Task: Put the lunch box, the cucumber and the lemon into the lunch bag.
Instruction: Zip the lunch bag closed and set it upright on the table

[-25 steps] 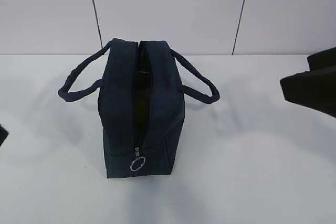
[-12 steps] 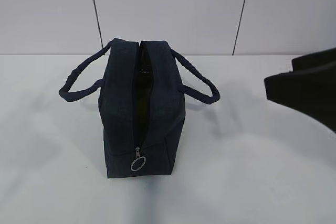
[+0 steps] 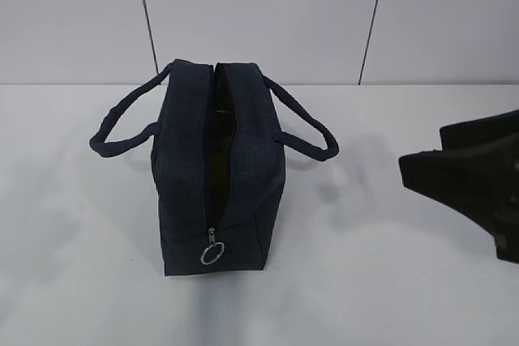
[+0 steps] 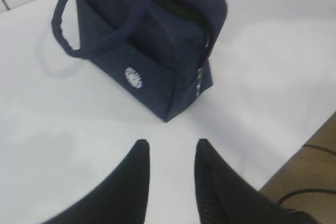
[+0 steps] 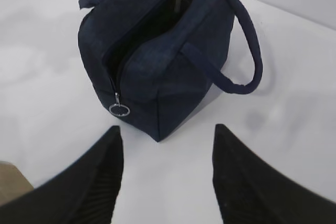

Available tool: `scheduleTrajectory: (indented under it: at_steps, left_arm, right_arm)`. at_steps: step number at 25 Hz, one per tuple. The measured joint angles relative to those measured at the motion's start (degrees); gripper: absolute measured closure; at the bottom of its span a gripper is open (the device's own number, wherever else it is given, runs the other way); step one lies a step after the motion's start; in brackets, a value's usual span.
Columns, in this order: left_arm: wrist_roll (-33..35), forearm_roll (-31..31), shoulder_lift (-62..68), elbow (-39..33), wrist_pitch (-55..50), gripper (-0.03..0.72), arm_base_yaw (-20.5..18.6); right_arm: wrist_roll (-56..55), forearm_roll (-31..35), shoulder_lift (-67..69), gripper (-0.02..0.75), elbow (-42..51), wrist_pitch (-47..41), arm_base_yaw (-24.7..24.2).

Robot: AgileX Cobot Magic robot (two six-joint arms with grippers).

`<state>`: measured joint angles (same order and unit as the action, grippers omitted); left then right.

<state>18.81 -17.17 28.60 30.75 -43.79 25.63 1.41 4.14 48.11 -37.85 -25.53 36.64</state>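
The dark navy lunch bag [image 3: 182,176] stands in the middle of the white table, its top zipper open and its silver ring pull [image 3: 212,254] hanging at the near end. The inside is a dark slot. The lunch box, the cucumber and the lemon are out of view. My right gripper [image 3: 426,160] hovers open and empty to the right of the bag. In the right wrist view it [image 5: 167,132] points at the bag [image 5: 173,77] and the ring pull [image 5: 119,110]. My left gripper [image 4: 171,142] is open and empty over bare table, short of the bag [image 4: 152,61].
Two padded handles [image 3: 122,123] [image 3: 312,127] droop out on either side of the bag. A pale panelled wall [image 3: 259,14] closes off the back. In the left wrist view the table edge [image 4: 294,156] drops to a brown floor with a cable [image 4: 310,192].
My right gripper has come in from the right edge, leftward and lower, towards the bag. A dark sliver of the left arm at the left edge has left the exterior view.
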Motion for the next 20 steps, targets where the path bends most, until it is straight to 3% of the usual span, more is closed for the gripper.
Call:
scheduleTrajectory:
  at_steps: [3,6,11,14,20]
  left_arm:
    - [0.21,7.44,0.74,-0.9,0.88,0.477,0.0]
    - [0.26,10.54,3.3,-0.9,1.89,0.477,0.0]
    - [0.34,6.97,10.61,-0.9,5.71,0.477,0.0]
    - [0.34,3.33,14.81,-0.9,11.04,0.475,0.0]
    - [0.52,2.72,20.75,-1.02,16.77,0.442,0.0]
  right_arm:
    - [0.0,0.0,0.4,0.338,0.0,2.45,0.0]
    - [0.0,0.11,2.12,0.338,0.0,3.02,0.0]
    - [0.11,2.11,6.71,0.338,0.14,4.44,0.0]
    - [0.11,2.53,8.3,0.338,1.27,10.28,0.0]
    - [0.11,8.09,9.39,0.338,8.62,19.74,0.0]
